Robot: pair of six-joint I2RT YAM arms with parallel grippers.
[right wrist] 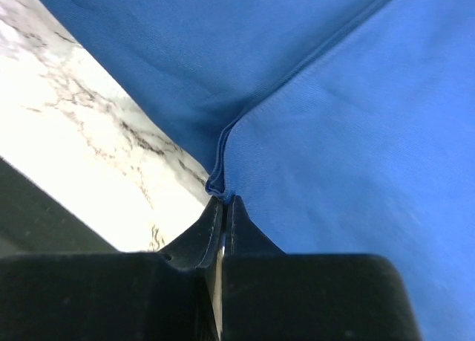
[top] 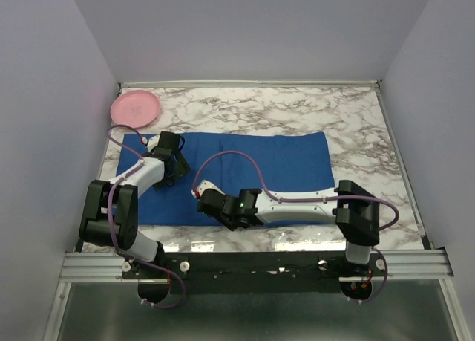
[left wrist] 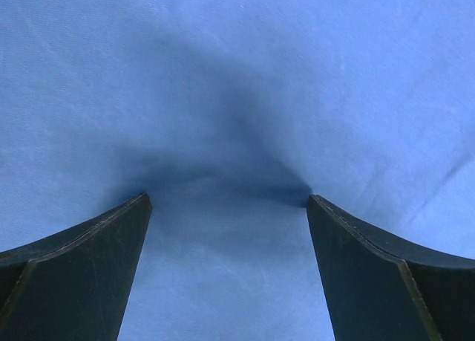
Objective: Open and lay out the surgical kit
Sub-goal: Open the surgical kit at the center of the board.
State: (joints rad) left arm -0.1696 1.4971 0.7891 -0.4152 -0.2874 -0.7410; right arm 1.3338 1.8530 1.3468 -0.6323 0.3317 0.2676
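The surgical kit shows only as a royal-blue cloth wrap, folded flat into a long rectangle across the marble table. My left gripper stands open on the wrap's left part. Its two dark fingers press down on the cloth and dent it, with nothing between them; the left gripper holds nothing. My right gripper is at the wrap's near edge. In the right wrist view the right gripper is shut on the cloth's folded hem, beside bare marble.
A pink plate lies at the table's back left corner. Walls enclose the table on the left, back and right. The right forearm lies across the wrap's near edge. A black rail runs along the front.
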